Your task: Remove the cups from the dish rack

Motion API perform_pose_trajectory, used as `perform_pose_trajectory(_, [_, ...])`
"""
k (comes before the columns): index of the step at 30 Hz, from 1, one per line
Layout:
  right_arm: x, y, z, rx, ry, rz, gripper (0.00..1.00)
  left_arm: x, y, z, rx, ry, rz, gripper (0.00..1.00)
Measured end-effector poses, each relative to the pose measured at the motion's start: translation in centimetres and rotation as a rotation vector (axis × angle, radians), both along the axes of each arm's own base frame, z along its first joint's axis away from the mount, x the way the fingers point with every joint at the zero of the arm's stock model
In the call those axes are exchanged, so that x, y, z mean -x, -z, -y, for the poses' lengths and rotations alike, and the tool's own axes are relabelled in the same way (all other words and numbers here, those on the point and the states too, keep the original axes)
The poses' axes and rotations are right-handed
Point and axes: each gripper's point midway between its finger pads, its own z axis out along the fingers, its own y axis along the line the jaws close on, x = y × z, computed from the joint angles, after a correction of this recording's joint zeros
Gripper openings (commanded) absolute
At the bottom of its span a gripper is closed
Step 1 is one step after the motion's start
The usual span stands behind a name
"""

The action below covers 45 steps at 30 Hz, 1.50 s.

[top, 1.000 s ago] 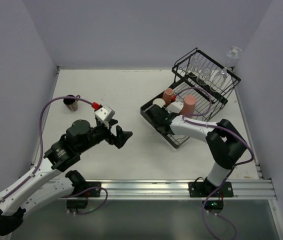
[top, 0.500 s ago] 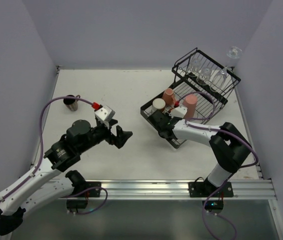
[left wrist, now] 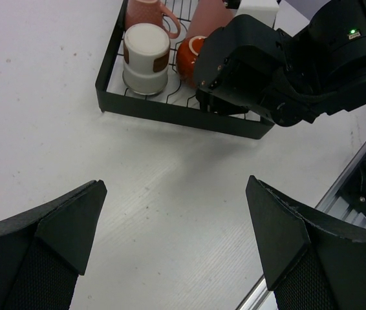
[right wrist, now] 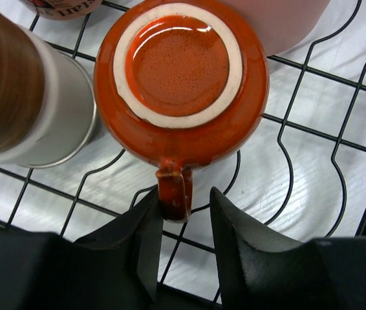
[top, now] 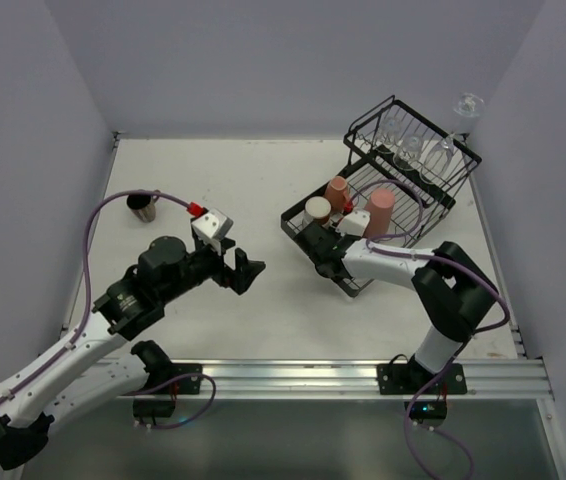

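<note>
Straddling the handle of upturned orange-red mug point(right wrist: 180, 71), right claw point(right wrist: 184, 205) partly spread, left claw point(left wrist: 175, 187) spread wide

The left gripper point(left wrist: 174, 187) hangs over the bare white counter point(left wrist: 170, 219), its two black fingers point(left wrist: 47, 239) spread wide apart. Beyond it, a corner of the black wire dish rack point(left wrist: 163, 107) holds a cream cup point(left wrist: 145, 58) with a brown band. A pink mug point(left wrist: 145, 11) stands just behind the cream cup and an orange-red mug point(left wrist: 186, 57) just beside it. The black right arm point(left wrist: 286, 64) reaches into the rack and hides part of the orange-red mug. A pink tumbler point(left wrist: 210, 16) shows behind the arm. A metal rail point(left wrist: 357, 187) runs along the counter's edge.
</note>
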Motion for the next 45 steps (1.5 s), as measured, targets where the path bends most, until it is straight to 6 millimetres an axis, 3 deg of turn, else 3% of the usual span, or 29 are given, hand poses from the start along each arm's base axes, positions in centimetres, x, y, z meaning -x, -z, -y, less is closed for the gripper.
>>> perform_pose_trajectory(6, [-0.7,0.5,0.6,0.055,-0.015,-0.011,0.34,-0.4,0.5,-0.2,-0.01,-0.014,-0.012,1.0])
perform_pose_trajectory(9, [-0.8,0.4,0.7,0.077,-0.034,-0.016,0.38,-0.6,0.6,-0.3,-0.012,-0.019,-0.015,1.0])
perform_pose_trajectory(11, [-1.0,0.3,0.7,0.088,-0.044,-0.012,0.33,-0.7,0.6,-0.3,-0.012,-0.02,-0.017,1.0])
perform_pose_trajectory(13, [-1.1,0.1,0.6,0.093,-0.054,-0.008,0.16,-0.7,0.8,-0.3,-0.014,-0.021,-0.019,1.0])
perform_pose_trajectory(16, [-1.5,-0.1,0.5,0.104,-0.06,-0.001,0.14,-0.8,1.0,-0.4,-0.018,-0.023,-0.025,1.0])
perform_pose_trajectory(19, [-1.5,-0.1,0.5,0.107,-0.067,-0.002,0.02,-0.8,1.2,-0.3,-0.022,-0.023,-0.029,1.0])
perform_pose_trajectory(27, [-0.7,-0.4,1.1,0.095,-0.078,0.01,0.0,-1.0,1.9,0.0,-0.033,-0.019,-0.05,1.0])
perform_pose_trajectory(30, [0.1,-1.6,1.3,0.068,-0.087,0.033,0.0,-1.0,2.2,0.4,-0.034,-0.003,-0.067,1.0])
perform_pose_trajectory(36, [1.3,-6.0,0.7,-0.041,-0.122,0.136,0.0,-0.8,2.5,1.4,-0.003,0.022,-0.114,0.97])
perform_pose_trajectory(40, [2.9,-7.9,1.1,-0.148,-0.163,0.196,0.0,-0.8,1.4,2.5,0.077,0.034,-0.135,0.88])
perform_pose_trajectory(45, [5.9,-9.5,0.9,-0.351,-0.285,0.275,0.0,-0.7,-1.7,5.2,0.273,0.101,-0.157,0.77])
